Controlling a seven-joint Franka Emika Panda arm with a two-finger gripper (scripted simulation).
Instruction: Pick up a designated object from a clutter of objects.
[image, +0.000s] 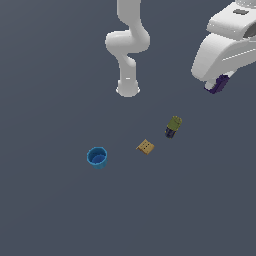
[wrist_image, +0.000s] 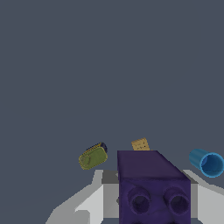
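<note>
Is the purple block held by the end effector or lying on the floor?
Held: the purple block sits between the end effector fingers, away from the other items.

In the exterior view the arm's white casing hides part of the purple piece (image: 218, 85) and much of the claw; the wrist view's edge cuts off the piece's lower part (wrist_image: 153, 192) and the blue cup (wrist_image: 208, 163)
</note>
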